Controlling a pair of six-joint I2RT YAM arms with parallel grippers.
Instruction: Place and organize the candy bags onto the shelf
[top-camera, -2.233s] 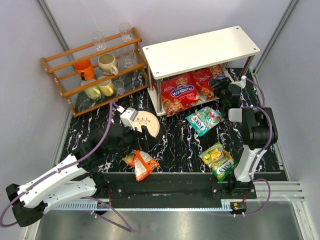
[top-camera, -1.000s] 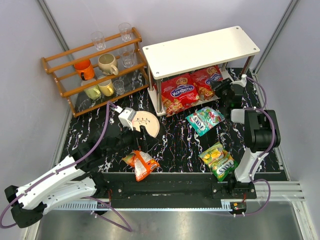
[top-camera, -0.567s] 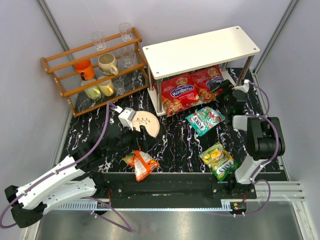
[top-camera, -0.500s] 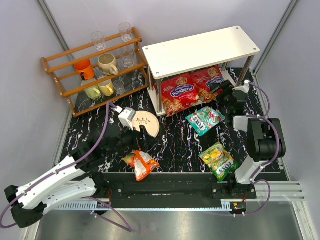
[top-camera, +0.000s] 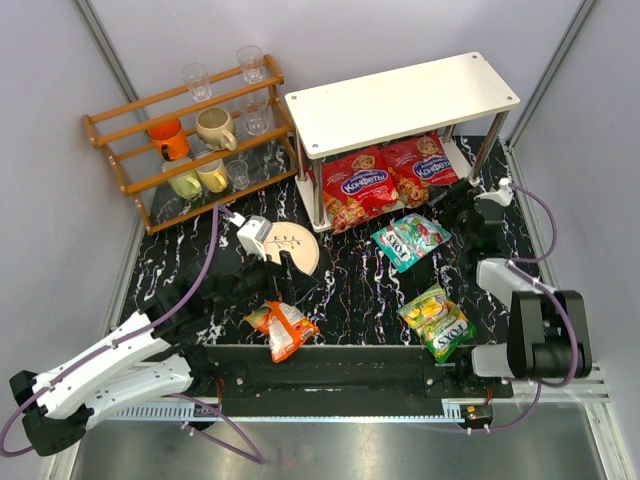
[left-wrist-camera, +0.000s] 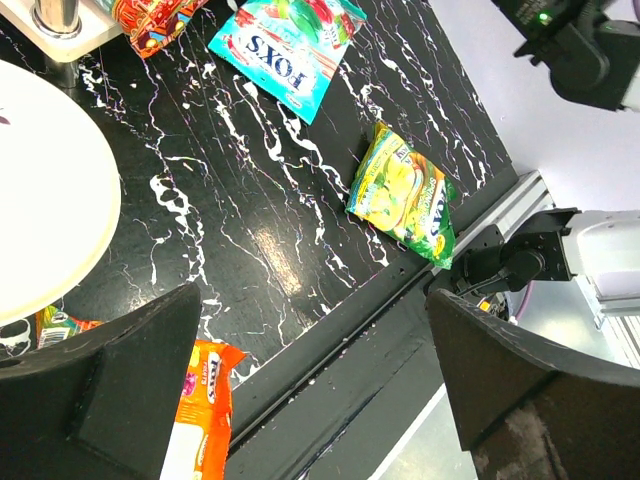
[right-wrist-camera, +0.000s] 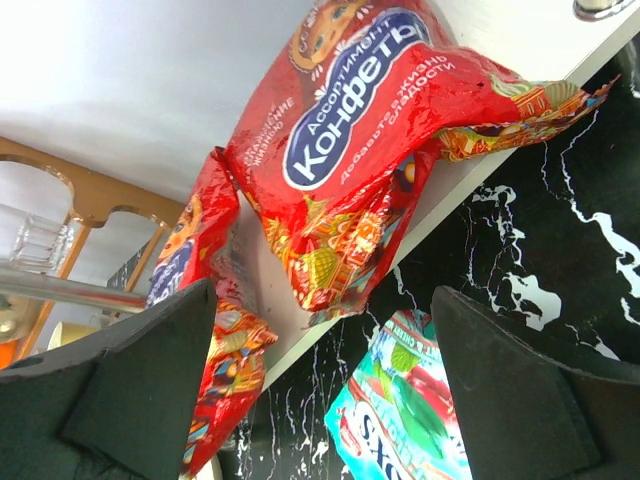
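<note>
Right gripper (right-wrist-camera: 322, 300): spread, nothing in it, low near the right edge of the bench (top-camera: 350, 285), facing the lower tier of the shelf (top-camera: 400, 100). Left gripper (left-wrist-camera: 315, 300): also spread and empty, over the near half of the bench, left of centre, just beyond the orange bag (top-camera: 282, 327).

Bag positions:
- One red bag (top-camera: 357, 186) and the other red bag (top-camera: 420, 168) stand propped up side by side on the lower tier, logos facing front, near ends lapping over the tier's front lip.
- Teal bag (top-camera: 408, 240) is on the bench just in front of the shelf, long axis diagonal, near-left to far-right.
- Yellow-green bag (top-camera: 436, 320) is towards the near-right corner, long axis far-left to near-right.
- Orange bag is at the near edge, long axis roughly far-to-near, and its near end seems to lap over that edge.

Handling, my guess: all are light, soft, crinkly film, slippery if pinched on the face, and the contents will shift. Best hold is a sealed end seam or a corner, jaws across the short axis. Of the bags on the bench, teal is closest to my right gripper, so I'd take its far-right seam.
</note>
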